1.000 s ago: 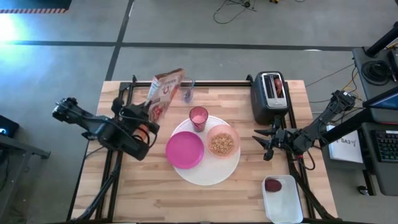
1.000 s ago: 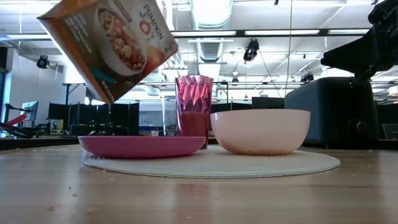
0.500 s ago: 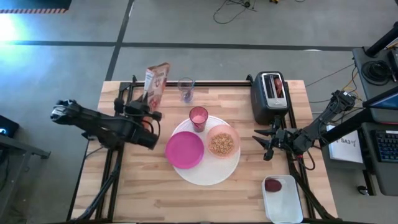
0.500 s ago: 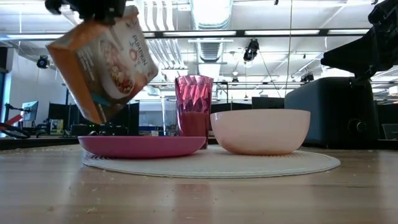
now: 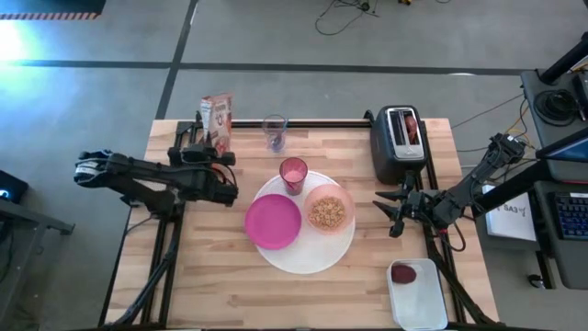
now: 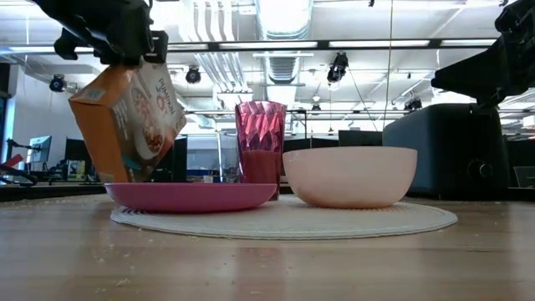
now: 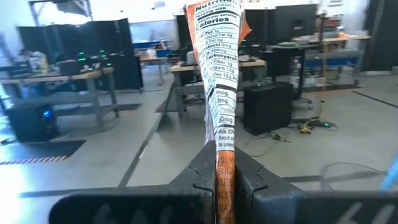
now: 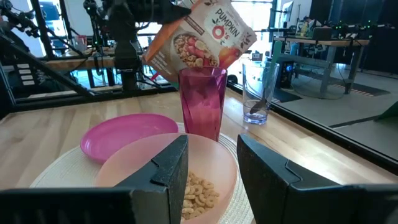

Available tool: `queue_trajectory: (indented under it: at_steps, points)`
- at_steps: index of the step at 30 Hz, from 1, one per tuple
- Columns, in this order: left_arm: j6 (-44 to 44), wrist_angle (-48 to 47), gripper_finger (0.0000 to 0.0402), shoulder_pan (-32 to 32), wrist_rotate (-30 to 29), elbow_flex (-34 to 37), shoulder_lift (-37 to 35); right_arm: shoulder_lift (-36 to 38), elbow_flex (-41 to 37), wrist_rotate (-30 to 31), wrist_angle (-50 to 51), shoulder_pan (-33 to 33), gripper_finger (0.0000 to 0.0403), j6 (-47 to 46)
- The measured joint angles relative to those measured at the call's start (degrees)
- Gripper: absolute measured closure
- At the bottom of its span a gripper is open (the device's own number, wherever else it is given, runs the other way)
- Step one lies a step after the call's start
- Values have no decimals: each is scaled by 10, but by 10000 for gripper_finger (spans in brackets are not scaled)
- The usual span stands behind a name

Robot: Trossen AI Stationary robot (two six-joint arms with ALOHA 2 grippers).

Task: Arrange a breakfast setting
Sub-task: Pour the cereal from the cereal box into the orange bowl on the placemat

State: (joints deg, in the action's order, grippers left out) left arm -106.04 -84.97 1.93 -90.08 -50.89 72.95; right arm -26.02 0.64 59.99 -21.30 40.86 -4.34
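Note:
An orange cereal box hangs over the table's far left corner, with my left gripper shut on it. The big white placemat carries the magenta plate, the pale pink bowl with cereal in it, and the pink tumbler. A clear glass with a spoon in it stands by the far edge. My right gripper waits open at the right, level, pointing at the bowl, touching nothing. My left gripper pinches the cereal box between its two fingers by its upper end, which looks pressed flat there. In the low view the fingers are at the box's top. The box hangs below them, tilted; its lower end is hidden behind the magenta plate.
A black toaster stands at the far right. A white square dish at the near right corner holds a dark red round fruit. Bare wood lies along the near edge and on the left.
My left gripper has carried the cereal box toward the table's far left corner and downward, away from the bowl. The box has turned from steeply tipped to nearer upright and has sunk toward the table. The right arm has kept still.

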Motion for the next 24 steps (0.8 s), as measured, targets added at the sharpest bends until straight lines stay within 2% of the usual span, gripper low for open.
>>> queue_trajectory:
  at_steps: [10, 17, 24]
  points:
    - [0, 26, 402, -79, 0, 0, 0, 0, 0, 0, 0, 0, 275, 0]
    - [6, 96, 402, -147, 0, 0, 0, 0, 0, 0, 0, 0, 275, -1]
    - [122, 189, 402, -155, 6, 0, 0, 0, 0, 0, 0, 0, 275, 0]
